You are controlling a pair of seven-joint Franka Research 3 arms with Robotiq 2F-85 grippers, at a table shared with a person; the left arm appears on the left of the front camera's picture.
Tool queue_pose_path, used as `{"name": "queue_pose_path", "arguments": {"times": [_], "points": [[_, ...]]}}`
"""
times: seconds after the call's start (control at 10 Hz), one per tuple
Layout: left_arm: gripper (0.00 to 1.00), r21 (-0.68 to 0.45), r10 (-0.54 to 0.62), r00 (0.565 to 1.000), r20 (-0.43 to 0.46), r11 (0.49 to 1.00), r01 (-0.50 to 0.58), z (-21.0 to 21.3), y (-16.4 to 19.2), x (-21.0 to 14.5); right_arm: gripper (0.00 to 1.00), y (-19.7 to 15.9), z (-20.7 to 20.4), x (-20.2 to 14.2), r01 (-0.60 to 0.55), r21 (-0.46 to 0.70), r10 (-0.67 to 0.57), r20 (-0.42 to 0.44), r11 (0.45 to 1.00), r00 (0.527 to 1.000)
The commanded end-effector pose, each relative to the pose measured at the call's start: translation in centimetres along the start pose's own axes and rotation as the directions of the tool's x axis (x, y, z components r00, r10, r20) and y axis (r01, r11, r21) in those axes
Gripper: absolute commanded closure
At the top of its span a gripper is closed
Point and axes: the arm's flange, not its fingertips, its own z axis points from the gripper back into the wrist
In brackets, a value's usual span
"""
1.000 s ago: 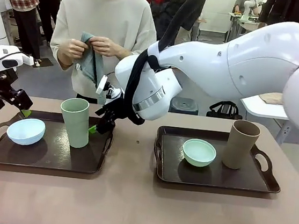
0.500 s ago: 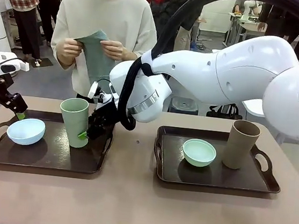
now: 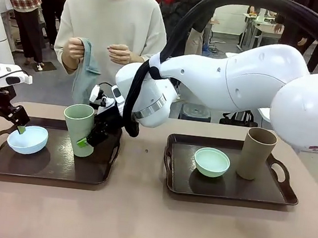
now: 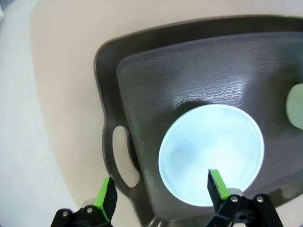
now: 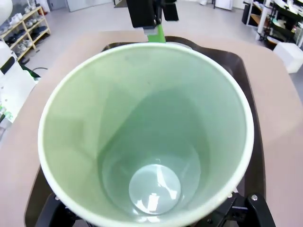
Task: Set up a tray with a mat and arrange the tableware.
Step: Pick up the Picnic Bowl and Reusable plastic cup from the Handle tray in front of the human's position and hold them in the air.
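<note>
Left gripper (image 4: 161,189): jaws wide, holding nothing, one finger over the pale blue bowl (image 3: 28,139), the other outside its rim. The bowl sits at the left end of the left tray (image 3: 56,167).

Right gripper (image 3: 87,139): jaws wide either side of the sage green cup (image 3: 79,127), contact unclear. The cup stands upright mid-tray.

Right of the left tray, a second tray (image 3: 225,190) holds the mint green bowl (image 3: 211,161) and the tan brown cup (image 3: 255,153).

Beyond the left tray's far edge, a person's hands (image 3: 75,49) hold a grey-green cloth (image 3: 87,68), likely the mat.

Neither tray has a mat, so I'd call it early. Probably left to do: clear a tray, lay the mat, arrange the tableware.
</note>
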Motion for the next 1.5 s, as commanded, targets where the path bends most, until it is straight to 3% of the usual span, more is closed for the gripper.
{"name": "queue_pose_path", "arguments": {"times": [0.0, 0.7, 0.8, 0.9, 1.0, 1.1, 1.2, 1.3, 1.4], "points": [[0.00, 0.018, 0.017, 1.000, -0.013, 1.000, -0.016, -0.2, 0.0, 0.6, 0.00, -0.7, -0.7, 0.4, -0.014, 0.033, 0.013, 0.018, 0.999, 1.000], [0.00, -0.034, 0.104, 0.994, -0.018, 0.994, -0.104, -3.3, 0.1, 2.4, 0.00, -0.4, -0.8, 0.5, -0.093, 0.088, 0.088, 0.057, 0.992, 0.994], [0.51, -0.054, 0.106, 0.994, 0.000, 0.993, -0.105, -3.2, 0.2, 2.3, 0.59, -0.3, -0.6, 0.4, -0.129, 0.093, 0.122, 0.070, 0.987, 0.990], [0.56, -0.049, 0.109, 0.994, 0.006, 0.993, -0.108, -2.9, 0.1, 2.3, 0.59, -0.2, -0.5, 0.3, -0.126, 0.093, 0.120, 0.069, 0.988, 0.990], [1.00, -0.046, 0.108, 0.994, 0.010, 0.993, -0.107, -2.6, 0.2, 2.3, 1.00, -0.2, -0.5, 0.3, -0.127, 0.092, 0.121, 0.069, 0.988, 0.990], [1.00, -0.040, 0.106, 0.994, 0.010, 0.994, -0.105, -2.5, 0.2, 2.2, 0.65, -0.2, -0.4, 0.2, -0.128, 0.095, 0.122, 0.067, 0.987, 0.990], [1.00, -0.035, 0.105, 0.994, 0.004, 0.994, -0.105, -2.6, 0.4, 2.1, 1.00, -0.1, -0.4, 0.2, -0.127, 0.097, 0.121, 0.069, 0.987, 0.990], [0.80, -0.036, 0.107, 0.994, 0.001, 0.994, -0.106, -2.6, 0.3, 2.0, 1.00, 0.0, -0.3, 0.2, -0.125, 0.096, 0.119, 0.068, 0.987, 0.991], [0.90, -0.035, 0.105, 0.994, 0.000, 0.994, -0.105, -2.6, 0.3, 1.9, 1.00, 0.0, -0.3, 0.2, -0.123, 0.095, 0.117, 0.068, 0.988, 0.991]]}}
